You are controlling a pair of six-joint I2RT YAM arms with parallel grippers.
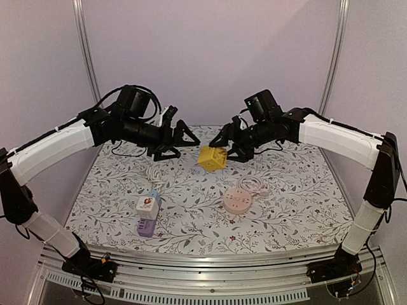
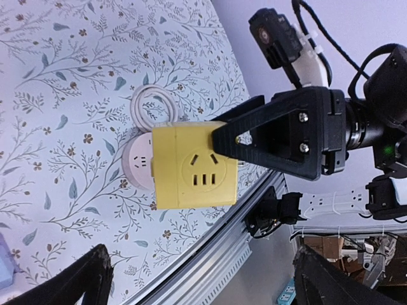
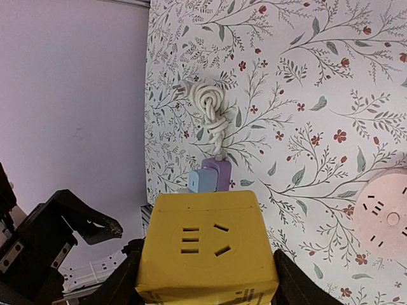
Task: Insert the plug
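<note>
Floral tablecloth (image 1: 286,184), right tool (image 1: 224,151) clamping yellow socket cube (image 1: 212,157) aloft, one outlet face toward left tool (image 1: 181,147), spread wide, empty

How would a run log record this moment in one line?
left jaws: open, empty | right jaws: shut on yellow cube socket, held above table | pink round socket: on table

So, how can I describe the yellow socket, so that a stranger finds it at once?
Look above the middle of the flowered table. There the right gripper holds the yellow cube socket in the air. It alone is yellow and lifted; the pink round socket and the purple adapter lie on the table.
</note>
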